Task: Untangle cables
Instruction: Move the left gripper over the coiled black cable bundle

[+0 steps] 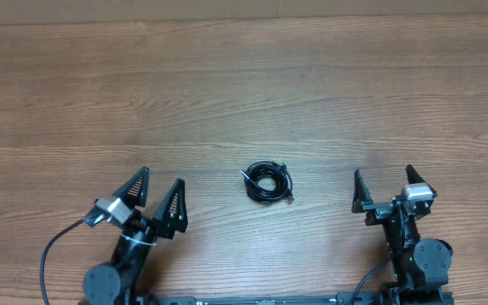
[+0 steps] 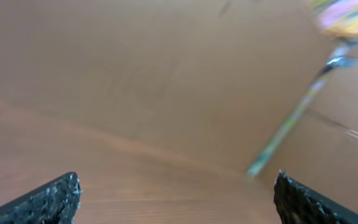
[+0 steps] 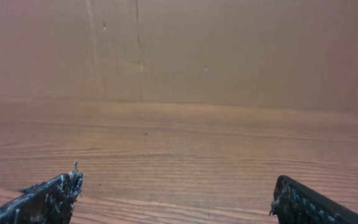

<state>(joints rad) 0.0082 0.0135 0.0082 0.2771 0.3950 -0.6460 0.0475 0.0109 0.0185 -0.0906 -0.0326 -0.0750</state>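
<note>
The cables (image 1: pixel 268 182) sit bunched in a round coil on the worktop (image 1: pixel 244 85), with no clear long axis. They lie between the left end effector (image 1: pixel 162 176) and the right end effector (image 1: pixel 383 172). Both are released and empty, and about equally near.

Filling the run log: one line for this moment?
cables: coiled, mid-table, untouched | left gripper: open, empty | right gripper: open, empty

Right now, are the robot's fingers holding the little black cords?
No, the cords lie coiled on the table, with the left fingers and right fingers open and apart from them.
</note>
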